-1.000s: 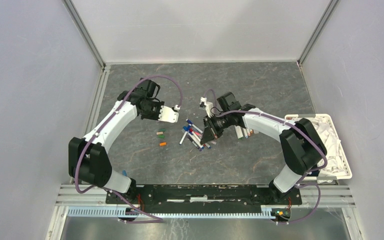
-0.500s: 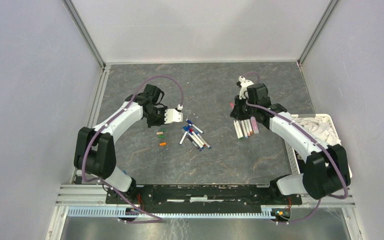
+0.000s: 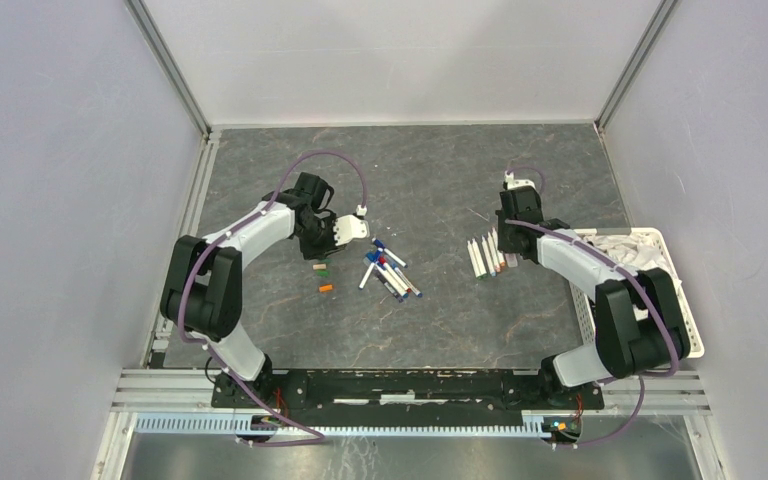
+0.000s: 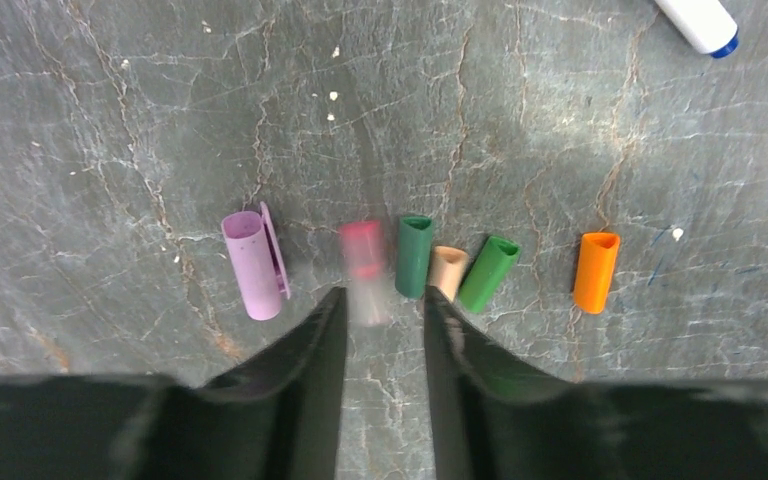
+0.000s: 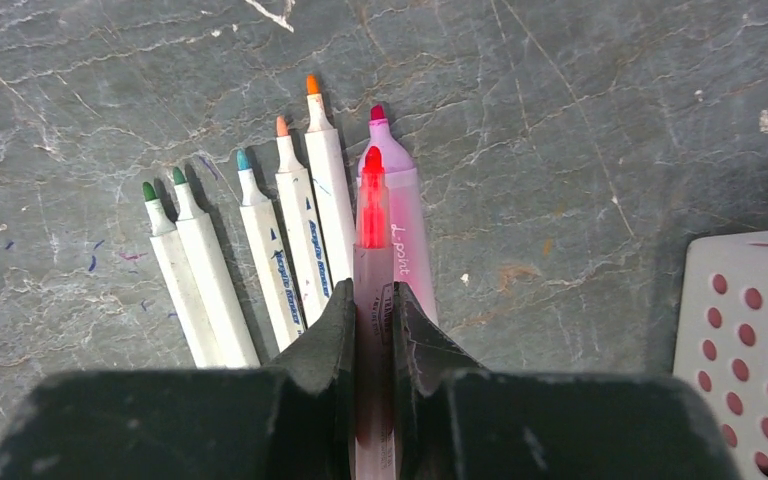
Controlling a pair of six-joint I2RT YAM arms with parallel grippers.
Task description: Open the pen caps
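Pens (image 3: pixel 388 272) with caps on lie heaped mid-worktop (image 3: pixel 440 330), nearest the arm bases, so roughly half the job looks left. Beyond them to the left, loose pen caps (image 4: pixel 413 256) lie in a row. The left pincer (image 4: pixel 384 298) stands apart just over it, a blurred red cap (image 4: pixel 363 250) at its tips, apparently released. Farther right, the right pincer (image 5: pixel 372 292) is clamped on a red-tipped pen (image 5: pixel 372 205) above six uncapped pens (image 5: pixel 260 250).
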